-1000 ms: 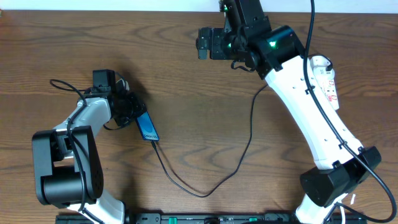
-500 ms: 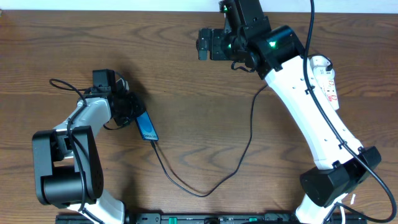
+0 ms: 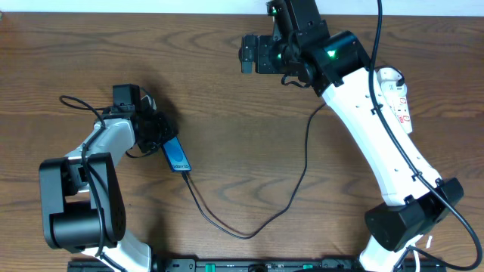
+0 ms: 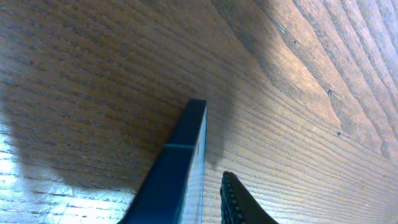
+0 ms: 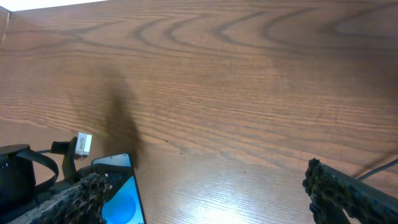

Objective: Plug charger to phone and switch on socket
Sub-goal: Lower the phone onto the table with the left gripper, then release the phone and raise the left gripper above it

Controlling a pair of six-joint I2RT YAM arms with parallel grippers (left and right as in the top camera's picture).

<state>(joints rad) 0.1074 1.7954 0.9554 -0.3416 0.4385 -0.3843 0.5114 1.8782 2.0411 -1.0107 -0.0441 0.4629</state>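
The phone [image 3: 177,156], blue screen up and tilted, lies left of centre between the fingers of my left gripper [image 3: 160,134]. In the left wrist view the phone's edge [image 4: 177,165] stands beside one finger with a thin gap to the screen side; the other finger is hidden. The charger [image 3: 249,236] runs from the phone's lower end in a loop to the right and up behind my right arm. My right gripper [image 3: 251,53] is open and empty, high at the back; its view shows the phone [image 5: 121,199] at lower left. The socket [image 3: 393,91] lies far right, partly hidden by that arm.
Black base cables [image 3: 76,102] loop left of the left arm. A small white tag [image 5: 83,144] hangs by the left gripper. The table's far edge [image 3: 151,11] runs along the top. A black rail [image 3: 249,264] lines the front edge.
The phone's upper end has shifted slightly left and it looks a little flatter. The right arm has not moved.
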